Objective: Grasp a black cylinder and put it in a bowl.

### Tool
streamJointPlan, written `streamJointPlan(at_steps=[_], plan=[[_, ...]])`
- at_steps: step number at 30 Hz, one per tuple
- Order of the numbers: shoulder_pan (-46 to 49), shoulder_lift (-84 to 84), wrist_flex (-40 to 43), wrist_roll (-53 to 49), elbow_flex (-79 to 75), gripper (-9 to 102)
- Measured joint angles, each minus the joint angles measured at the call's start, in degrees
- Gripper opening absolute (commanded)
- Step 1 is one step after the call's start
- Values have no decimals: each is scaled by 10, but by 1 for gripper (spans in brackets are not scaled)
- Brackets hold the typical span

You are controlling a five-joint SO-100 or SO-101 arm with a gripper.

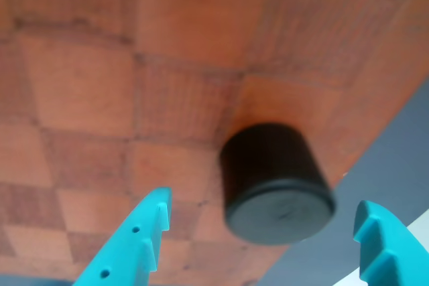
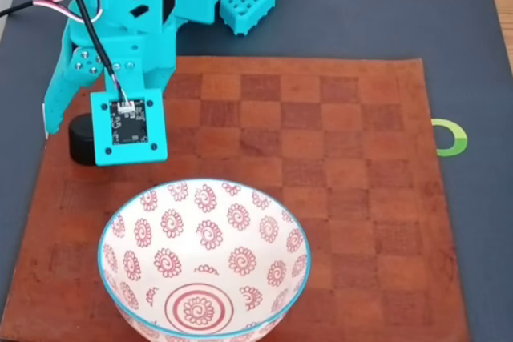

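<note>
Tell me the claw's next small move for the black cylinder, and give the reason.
Probably ease the claw forward a little, then close. In the wrist view the black cylinder stands on the checkered mat between the two open teal fingers, slightly ahead of their tips and nearer the right one. The bowl holds nothing yet.

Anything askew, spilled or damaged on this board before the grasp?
Nothing stands out. The cylinder stands upright on the checkered mat near its edge, between the open jaws of the gripper. The bowl sits upright and empty at the mat's near side in the fixed view, with no chips or spills visible.
</note>
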Motion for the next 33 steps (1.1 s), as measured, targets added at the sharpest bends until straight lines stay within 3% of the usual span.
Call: streamJointPlan(at_steps=[8,17,33], plan=[[-2,-32,-29,0,0,34],[21,-38,-35,0,0,22],[25,-40,-35,0,0,22]])
